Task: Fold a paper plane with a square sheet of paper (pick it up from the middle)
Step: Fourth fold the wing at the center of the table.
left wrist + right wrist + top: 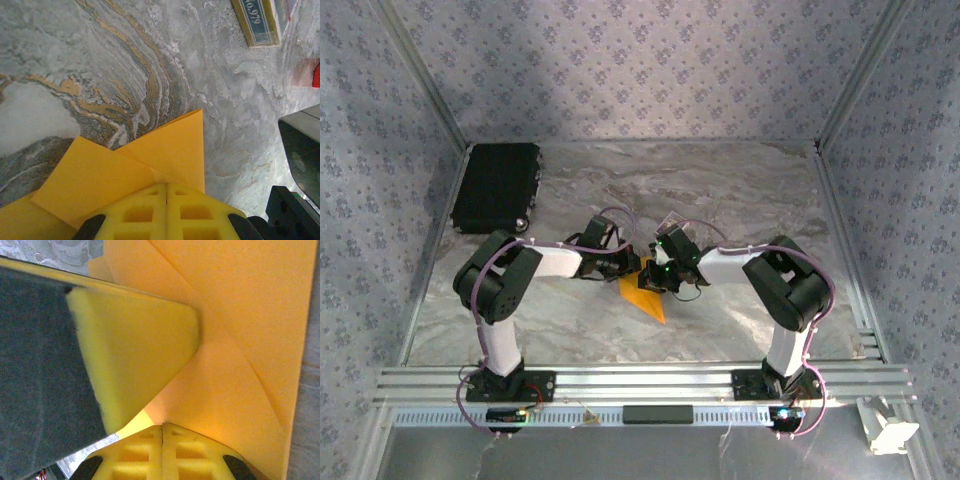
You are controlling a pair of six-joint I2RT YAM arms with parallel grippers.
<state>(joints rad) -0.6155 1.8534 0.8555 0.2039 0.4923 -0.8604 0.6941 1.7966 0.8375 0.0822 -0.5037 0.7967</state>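
**As Jaws Press, Folds Set**

Left gripper [166, 186] and right gripper [162, 427], jaws clenched shut, bear on the part-folded square sheet of paper [172, 145] at the middle of the table [100, 55], probably pinning its flaps to sharpen creases.

The only legible text is "No.979", printed in pale digits on the blue strip of a yellow-edged card [256, 22] on the worktop [100, 50].
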